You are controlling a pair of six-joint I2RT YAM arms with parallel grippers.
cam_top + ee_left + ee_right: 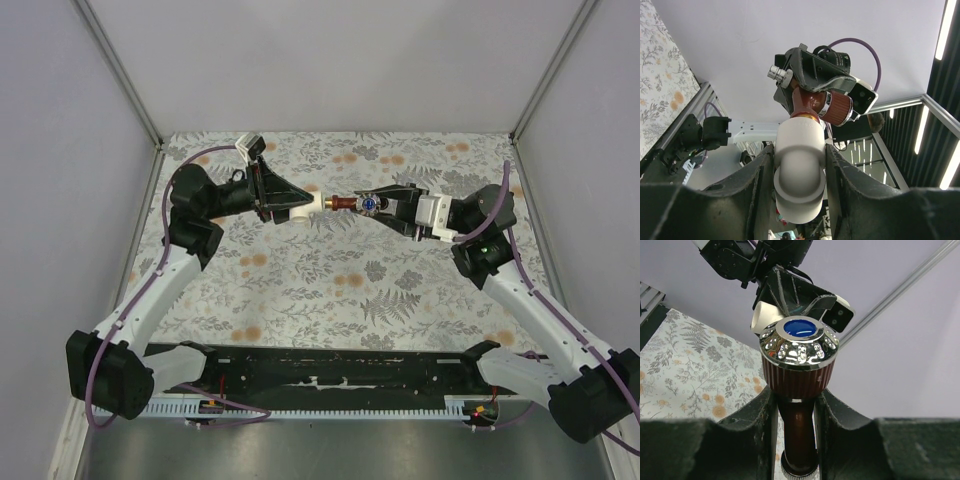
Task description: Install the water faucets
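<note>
- The water faucet point(345, 203) is small and dark red-brown, with a ribbed knob under a chrome cap that has a blue centre and a short silvery tip.
- It hangs in the air above the flowered tabletop point(300, 290), in the upper middle of the overhead view, lying level between my two pincers.
- My right pincer point(375, 205) is clamped on the faucet's stem just under the knob. My left pincer point(290, 205) is clamped on the white pipe fitting point(300, 208).
- Seen from above, the faucet's near end meets the fitting's mouth, and the two lie in one line.
- My left wrist view looks up past the fitting point(799, 170), pinched between my left pincer's point(800, 155) dark fingers. The faucet point(805, 102) sits at its top end, knob to the right and silvery tip to the upper left. I cannot tell how far it has gone in.
- My right wrist view shows the knob face on. The faucet point(797, 375) stands between my right pincer's point(796, 400) fingers, with a silver ring at the bottom edge and the fitting point(765, 315) only a white end behind.
- Only the overhead view shows both arms whole. They rise from the bottom corners with elbows bowed outward and wrists turned inward, so the pincers face tip to tip.
</note>
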